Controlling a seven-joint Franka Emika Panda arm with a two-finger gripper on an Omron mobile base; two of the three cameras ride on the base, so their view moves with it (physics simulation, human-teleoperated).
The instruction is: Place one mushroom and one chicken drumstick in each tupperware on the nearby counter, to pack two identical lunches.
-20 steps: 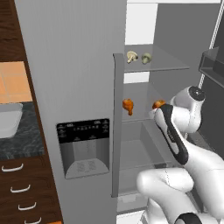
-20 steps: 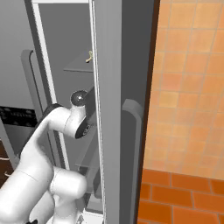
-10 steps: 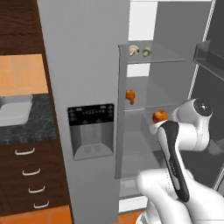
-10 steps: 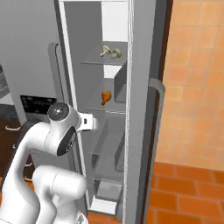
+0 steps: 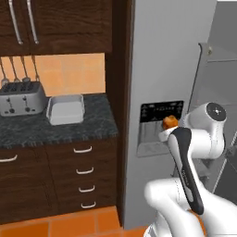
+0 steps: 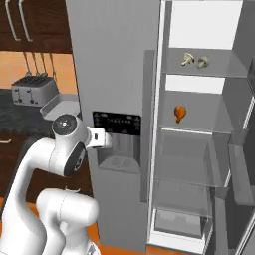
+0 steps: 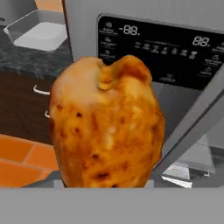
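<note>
While bent at the fridge (image 5: 171, 60), the gripper (image 7: 105, 186) holds a drumstick (image 7: 106, 122).

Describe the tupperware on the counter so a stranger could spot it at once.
Start at the dark speckled counter left of the grey fridge. The tupperware sits near its right end, beside the silver toaster. It is an open, pale grey, box-shaped tub, unlike the metal toaster.

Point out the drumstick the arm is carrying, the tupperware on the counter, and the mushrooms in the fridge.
held drumstick (image 7: 105, 127), hand view, middle of its browned meat.
tupperware (image 5: 66, 110), left base view, its front wall.
mushrooms (image 6: 188, 59), right base view, cap of the left one on the top shelf.
</note>
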